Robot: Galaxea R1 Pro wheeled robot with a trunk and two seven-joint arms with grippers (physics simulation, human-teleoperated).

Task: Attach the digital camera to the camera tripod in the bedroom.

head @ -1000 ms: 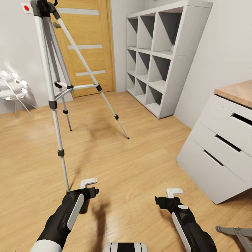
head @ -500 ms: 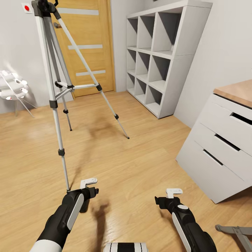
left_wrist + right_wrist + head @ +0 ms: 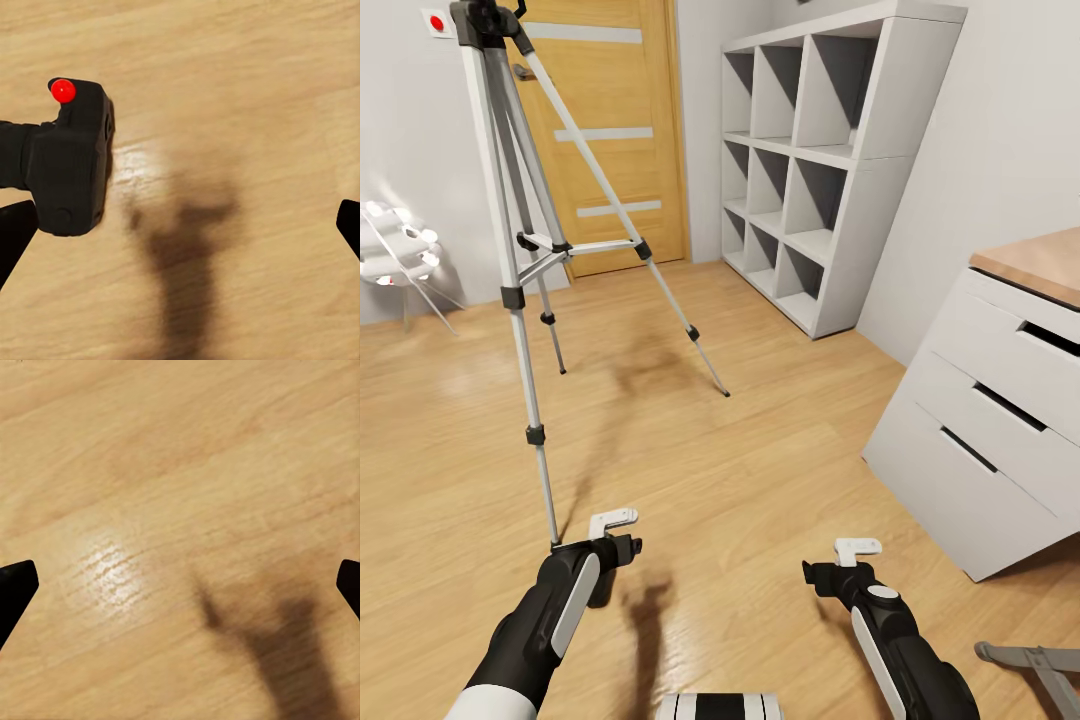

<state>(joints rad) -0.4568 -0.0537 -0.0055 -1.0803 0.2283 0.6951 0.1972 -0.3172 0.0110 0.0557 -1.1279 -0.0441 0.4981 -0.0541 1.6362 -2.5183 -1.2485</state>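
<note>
Camera on the floor under the left claw

The digital camera [image 3: 67,161] lies off-centre beneath the released left claw [image 3: 180,225], nearer than the released right claw [image 3: 180,585]; camera tripod [image 3: 520,250] stands ahead-left.

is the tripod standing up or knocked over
Standing upright: the tripod has its three silver legs spread with the feet on the wood floor, head at the top.

Bright, sharp render; soft floor shadows

No legible text, labels, brands, numbers or signs found. The digital camera [image 3: 67,161] body bears no readable marking; the white plate with a red dot beside the camera tripod [image 3: 520,230] head carries no lettering.
</note>
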